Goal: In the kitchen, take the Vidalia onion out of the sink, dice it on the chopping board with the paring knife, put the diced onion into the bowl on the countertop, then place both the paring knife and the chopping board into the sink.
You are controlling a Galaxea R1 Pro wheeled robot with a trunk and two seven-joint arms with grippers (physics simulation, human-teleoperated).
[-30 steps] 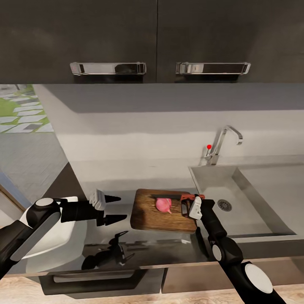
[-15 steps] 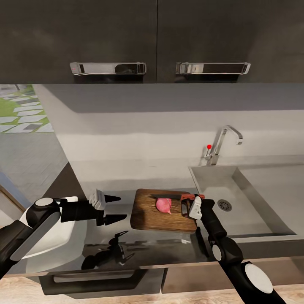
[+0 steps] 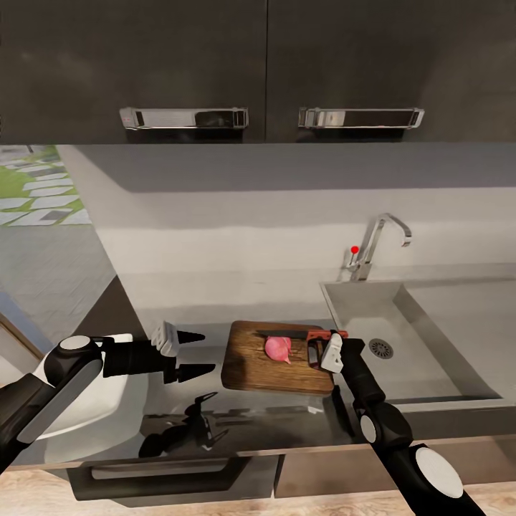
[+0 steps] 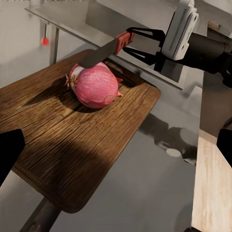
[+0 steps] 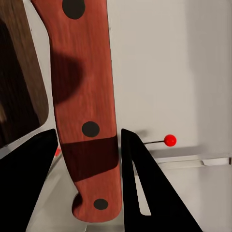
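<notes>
While gripped by the right tool, paring knife points left.

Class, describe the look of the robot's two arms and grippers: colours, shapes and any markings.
Both arms are glossy black tubes with white shells and round grey joint caps. The left gripper has a ribbed white block at its base and two black fingers tapering to points. The right gripper carries a similar white block and thin black pointed fingers. No cables or markings show.

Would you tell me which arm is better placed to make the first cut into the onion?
The right. Its gripper already holds the paring knife, blade against the Vidalia onion on the chopping board. The left gripper is open, beside the board.
</notes>
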